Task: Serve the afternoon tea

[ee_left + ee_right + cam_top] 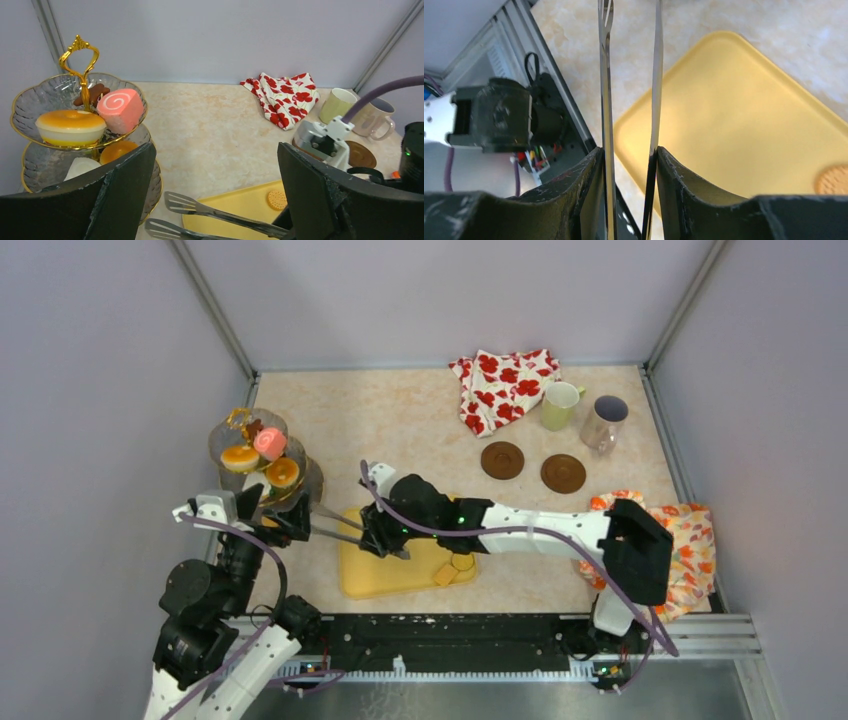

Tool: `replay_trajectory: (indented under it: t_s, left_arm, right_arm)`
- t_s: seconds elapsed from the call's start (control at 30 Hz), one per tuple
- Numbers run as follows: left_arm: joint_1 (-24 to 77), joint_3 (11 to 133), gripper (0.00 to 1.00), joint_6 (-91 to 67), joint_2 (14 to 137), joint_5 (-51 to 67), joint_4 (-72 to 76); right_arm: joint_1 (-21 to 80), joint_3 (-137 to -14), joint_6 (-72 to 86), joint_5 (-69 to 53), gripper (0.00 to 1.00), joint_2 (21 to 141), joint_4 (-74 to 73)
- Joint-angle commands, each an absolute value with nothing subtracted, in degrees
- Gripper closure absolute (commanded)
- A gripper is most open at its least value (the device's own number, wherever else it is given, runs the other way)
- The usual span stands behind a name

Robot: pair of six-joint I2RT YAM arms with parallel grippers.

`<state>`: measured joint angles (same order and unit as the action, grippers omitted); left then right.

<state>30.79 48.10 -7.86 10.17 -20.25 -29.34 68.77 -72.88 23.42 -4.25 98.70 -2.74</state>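
A three-tier glass stand (222,436) at the left holds toy sweets: a pink swirl roll (269,443) and orange tarts (240,457). In the left wrist view the roll (120,109), a tart (70,126) and a chocolate biscuit (95,93) lie on the top tier. My left gripper (272,520) is open and empty beside the stand. My right gripper (380,538) is shut on the metal tongs (335,525), whose tips point towards the stand. A round biscuit lies on the yellow tray (385,580). A pale-yellow mug (560,405) and a greyish mug (603,421) stand at the back right.
Two brown coasters (502,460) lie in front of the mugs. A red-flowered cloth (505,388) lies at the back and another cloth (690,540) at the right under my right arm. Walls close in the table on three sides.
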Motion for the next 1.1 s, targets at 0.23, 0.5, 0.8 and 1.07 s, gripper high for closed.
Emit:
replay_trajectory:
  t_s: [0.23,0.5,0.8,1.07]
  left_arm:
    - [30.6,44.2,0.01,-10.0,12.4,-14.9,-25.5]
    - [30.6,40.3,0.01,-9.5,16.0,-10.8,-22.3]
    - [30.6,38.7,0.01,-8.1,18.4,-9.2,-21.4]
    - [30.7,38.3,0.01,-8.1,18.2,-9.1,-20.8]
  right_arm:
    - [68.6,-57.4,24.8,6.7,0.59,76.7,-10.4]
    - [68.6,-51.9,28.4,14.4,0.58,64.5,-20.8]
    - [68.6,-46.7,32.8,18.2,0.58,56.8,-27.8]
    - [68.6,-42.5,32.2,19.5,0.58,56.3,-25.9]
